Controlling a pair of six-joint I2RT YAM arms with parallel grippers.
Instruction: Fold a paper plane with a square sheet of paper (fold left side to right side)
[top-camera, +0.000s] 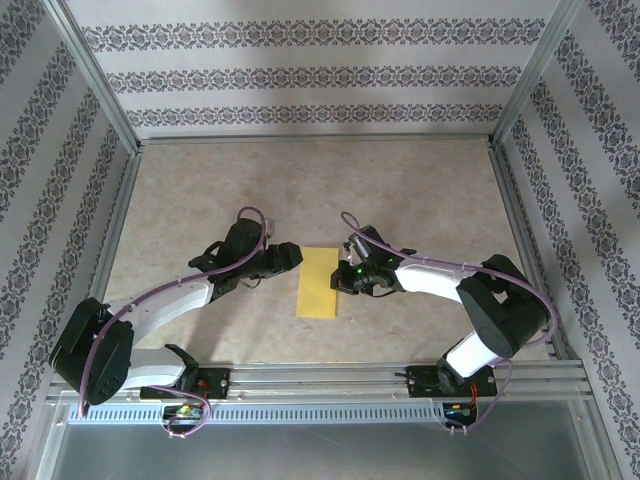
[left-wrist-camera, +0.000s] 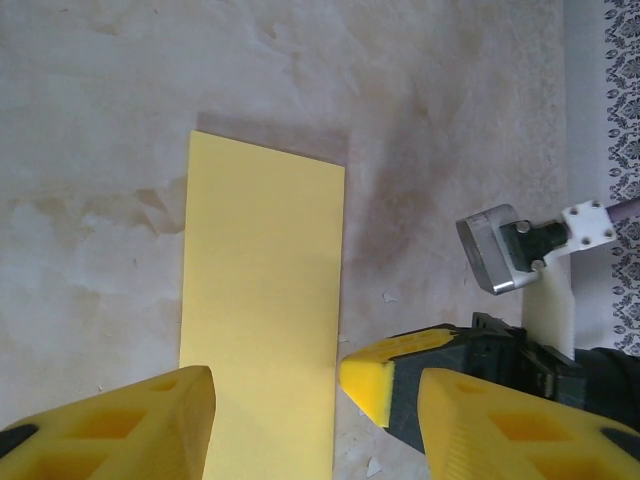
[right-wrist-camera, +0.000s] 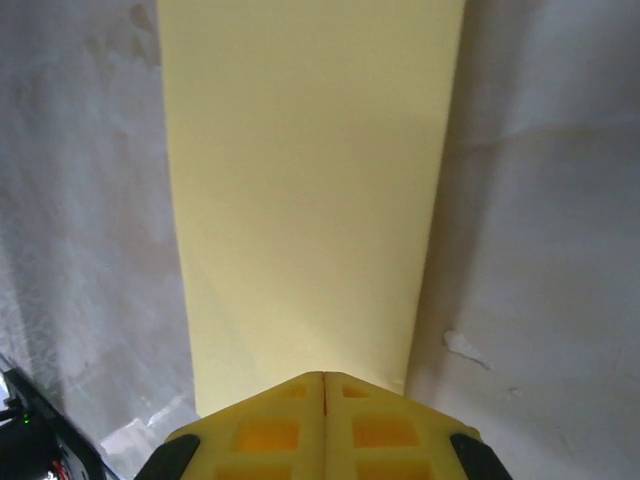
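Judging by its narrow oblong outline, the square sheet of paper (top-camera: 320, 281) looks already doubled left over right, and it lies flat on the table (top-camera: 200, 200) midway between the two arms. The step in hand appears to be setting the crease. The right gripper (right-wrist-camera: 323, 400) has its jaws pressed together at the sheet's right long edge; whether a layer is caught between them cannot be told. The left gripper (left-wrist-camera: 320, 425) hovers over the other side with jaws spread, the sheet's end lying below the gap. To do this well, the right arm would best bear straight down without dragging, since thin paper on a smooth top is likely to skate or spring open. The left could lower a finger onto the long edge facing it, presumably the fold, and run along its length with light, even pressure. Any sideways push risks skewing the layers, which would likely spoil later folds.
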